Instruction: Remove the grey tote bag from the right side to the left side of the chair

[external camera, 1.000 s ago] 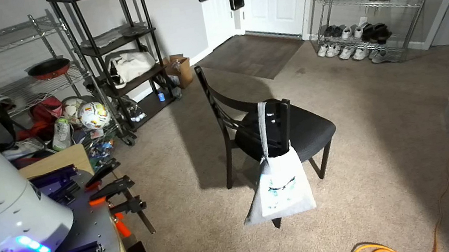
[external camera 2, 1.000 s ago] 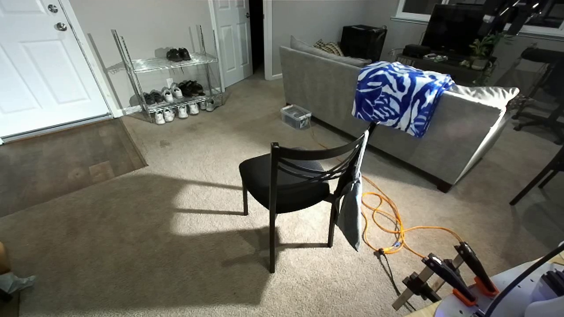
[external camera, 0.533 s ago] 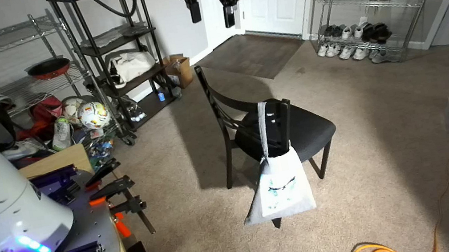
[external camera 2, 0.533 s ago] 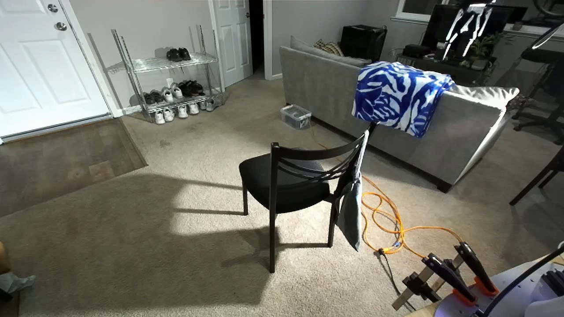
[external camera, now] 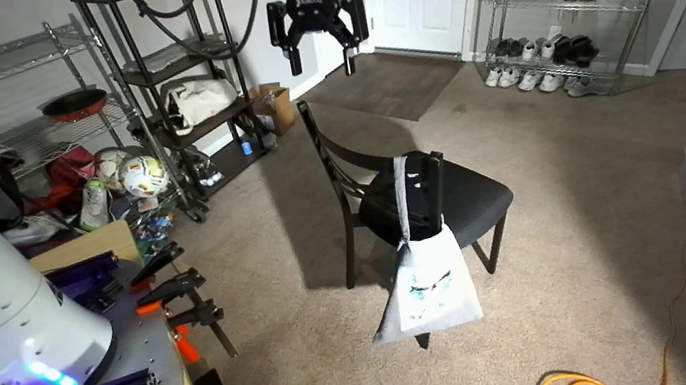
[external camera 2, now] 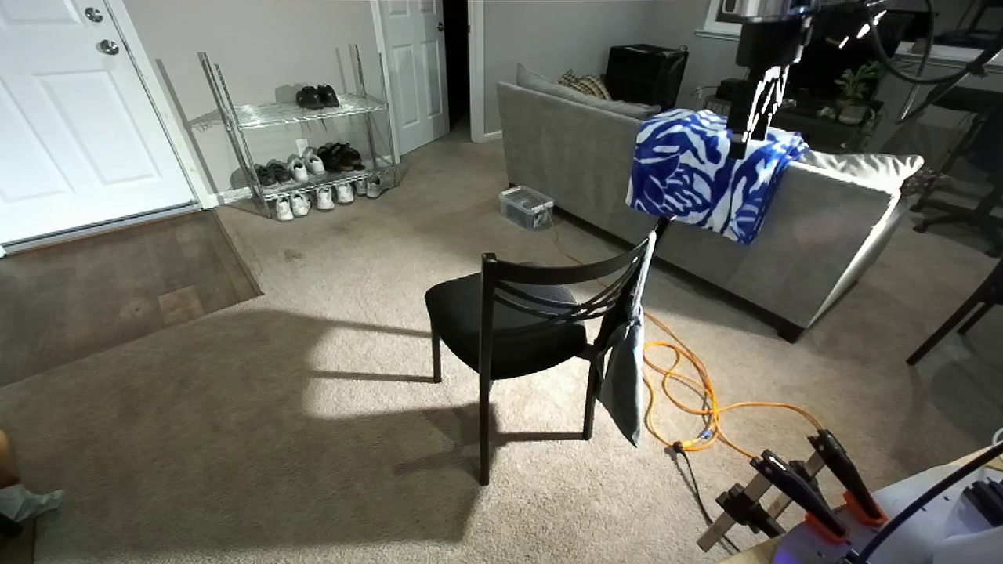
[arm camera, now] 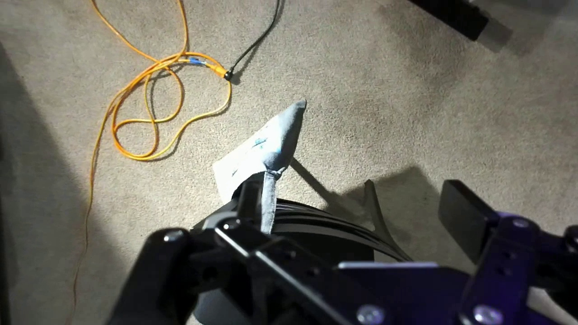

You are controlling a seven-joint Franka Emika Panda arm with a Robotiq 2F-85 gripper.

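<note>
We are hovering our pincer (external camera: 323,66), spread wide and empty, well above the grey tote bag (external camera: 436,302), which is hanging from the black dining chair (external camera: 475,199).

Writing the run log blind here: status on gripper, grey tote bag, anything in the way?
Gripper open, holding nothing. Grey tote bag hanging by its strap from the chair backrest. Possible snag: strap catching there during lifting.
</note>
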